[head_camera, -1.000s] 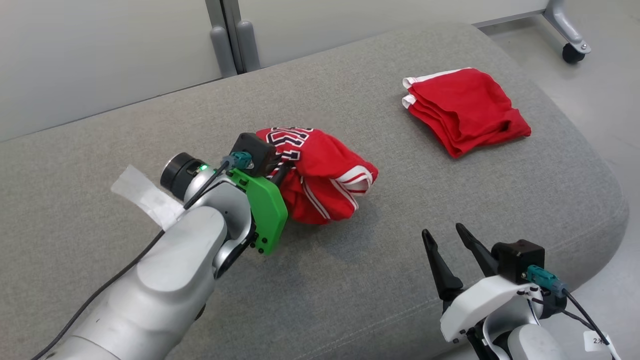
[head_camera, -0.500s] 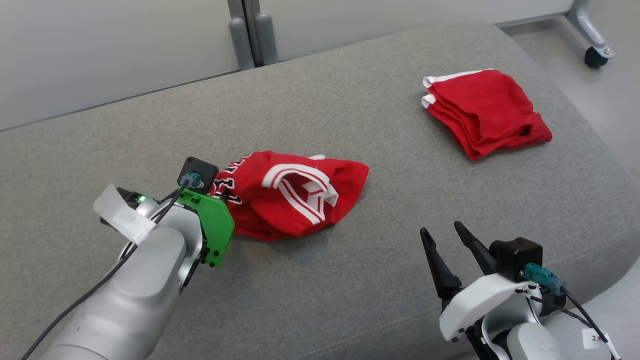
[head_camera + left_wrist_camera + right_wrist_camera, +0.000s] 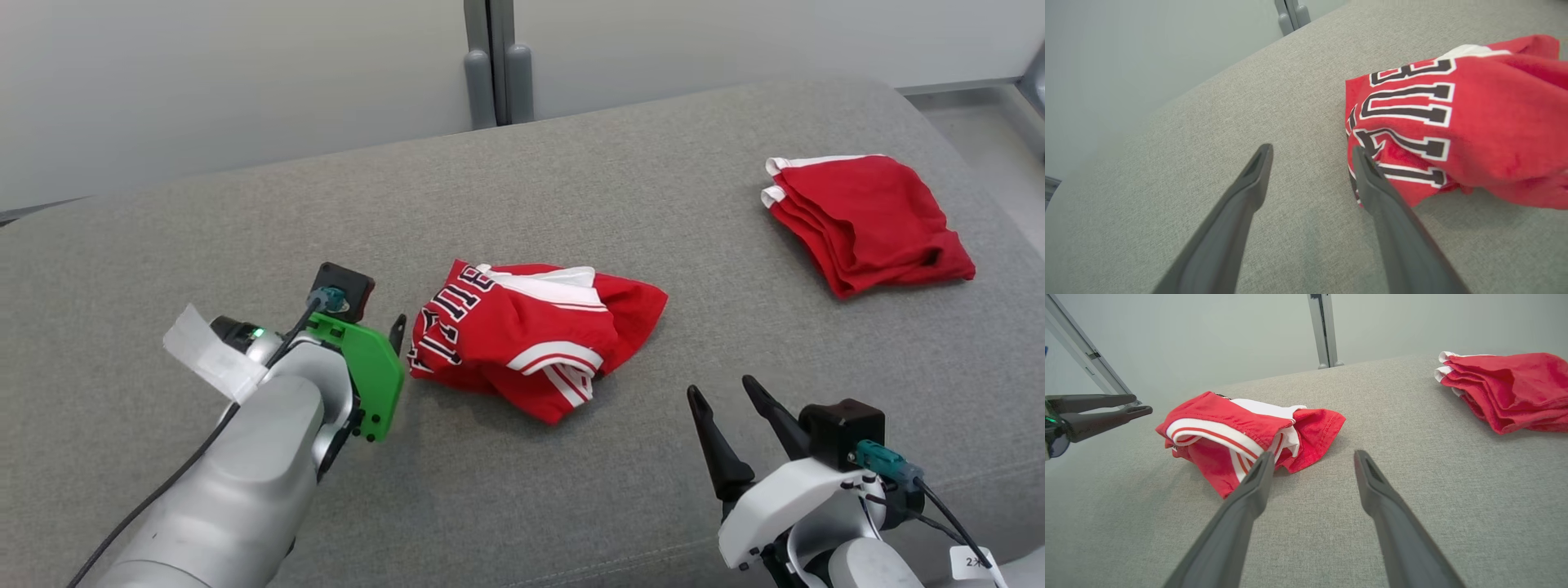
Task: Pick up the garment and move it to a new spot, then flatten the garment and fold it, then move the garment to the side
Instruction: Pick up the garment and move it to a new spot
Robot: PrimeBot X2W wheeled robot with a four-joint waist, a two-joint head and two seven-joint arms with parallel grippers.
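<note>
Garment [image 3: 531,339]: red jersey with white-and-red trim and dark lettering outlined in white, lying crumpled in a loose heap on the grey cushion [image 3: 571,506], near centre of the head view, a little left of middle. Lettered side faces frame left; striped trim runs along its lower right. A white panel shows at the top of the heap. Nothing grips it. Left gripper [image 3: 1311,150]: fingers spread wide with only bare cushion between them. In the left wrist view its right-hand finger [image 3: 1372,179] sits just beside the lettered edge of the garment [image 3: 1453,122]; touching or not, cannot tell. In the head view the left arm comes up from lower left, with a green plate [image 3: 371,380] at the wrist and a strip of white tape [image 3: 208,355] behind it. Right gripper [image 3: 722,387]: lower right of the head view, fingers apart, holding nothing, hanging over bare cushion clear of the garment. In the right wrist view the garment [image 3: 1241,433] lies upper left of the fingers. Second item: a folded red pile [image 3: 869,220] with white edging, upper right of the head view, well apart from the garment. Behind the cushion a pale wall, with a grey post [image 3: 498,65] at top centre.
</note>
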